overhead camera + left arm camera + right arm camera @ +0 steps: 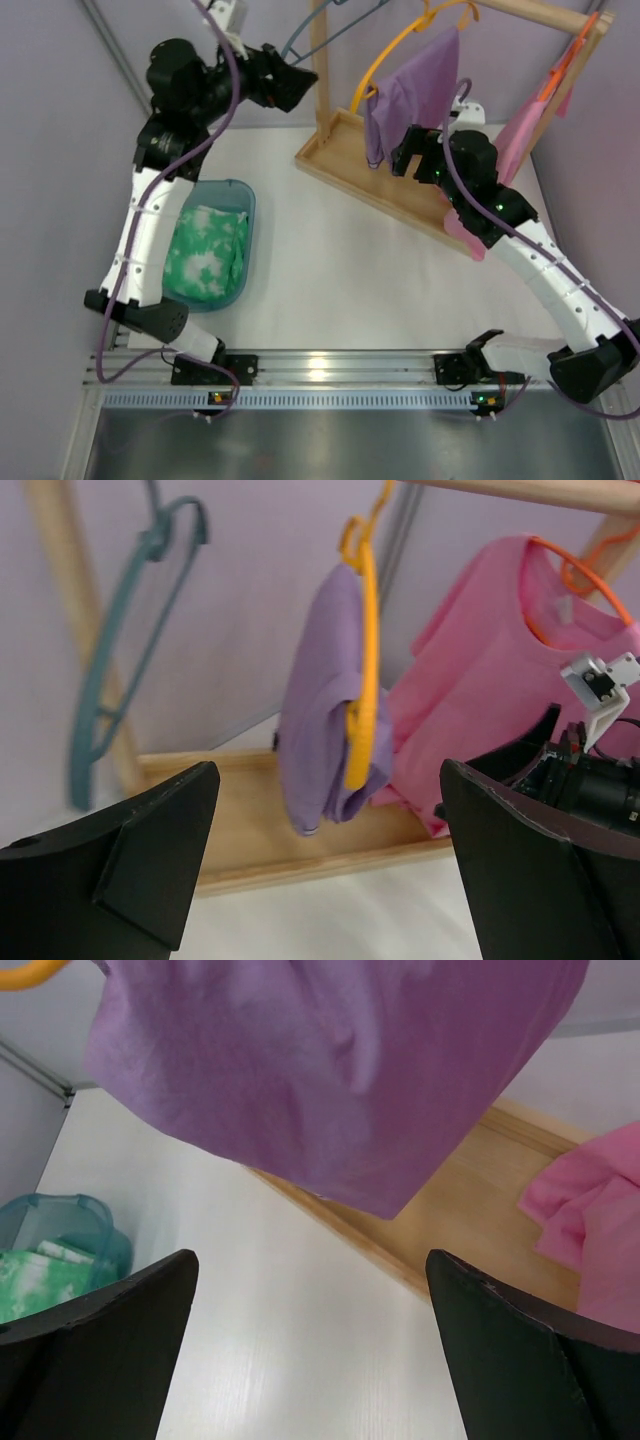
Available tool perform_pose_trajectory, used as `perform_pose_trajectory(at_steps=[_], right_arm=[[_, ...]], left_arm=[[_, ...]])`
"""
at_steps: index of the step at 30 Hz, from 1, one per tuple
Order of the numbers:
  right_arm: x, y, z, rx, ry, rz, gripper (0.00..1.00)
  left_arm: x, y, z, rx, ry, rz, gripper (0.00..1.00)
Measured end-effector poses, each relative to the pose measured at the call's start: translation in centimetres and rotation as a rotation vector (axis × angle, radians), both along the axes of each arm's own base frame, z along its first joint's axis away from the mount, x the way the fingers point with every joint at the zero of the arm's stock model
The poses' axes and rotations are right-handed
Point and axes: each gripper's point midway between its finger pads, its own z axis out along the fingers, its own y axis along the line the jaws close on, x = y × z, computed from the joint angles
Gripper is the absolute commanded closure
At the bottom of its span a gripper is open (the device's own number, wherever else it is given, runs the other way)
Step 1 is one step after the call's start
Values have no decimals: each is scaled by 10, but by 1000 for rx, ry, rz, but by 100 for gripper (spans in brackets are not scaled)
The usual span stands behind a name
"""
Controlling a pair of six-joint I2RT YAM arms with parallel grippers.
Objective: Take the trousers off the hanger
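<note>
The purple trousers (415, 92) hang folded over the yellow-orange hanger (393, 55) on the wooden rack's rail. In the left wrist view the trousers (322, 705) drape over the hanger (362, 660), seen edge-on. In the right wrist view the trousers (330, 1070) fill the top, with a hanger tip (30, 974) at the upper left. My right gripper (418, 152) is open and empty just below the trousers' hem; it also shows in its wrist view (312, 1360). My left gripper (300, 82) is open and empty, left of the rack, facing the hanger from a distance (325, 870).
A wooden rack with a tray base (345, 160) stands at the back. A grey-blue hanger (125, 650) hangs empty on the left. A pink garment (490, 670) on an orange-red hanger (570, 575) hangs on the right. A teal basin (240, 195) holds green-and-white cloth (205, 255).
</note>
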Motion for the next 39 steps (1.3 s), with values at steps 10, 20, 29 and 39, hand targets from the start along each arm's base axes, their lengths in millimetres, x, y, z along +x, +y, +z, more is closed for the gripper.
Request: perform_pose_trajectory(at_steps=[10, 20, 29, 39], right_arm=[[-22, -17, 27, 16, -57, -17, 1], [-33, -31, 31, -8, -67, -43, 1], [-34, -34, 33, -27, -78, -47, 1], [-34, -35, 33, -47, -80, -42, 1]], left_arm=[[63, -98, -41, 42, 49, -137, 2], [64, -147, -80, 95, 94, -187, 9], [72, -153, -81, 118, 58, -135, 24], [90, -158, -90, 108, 42, -104, 25]])
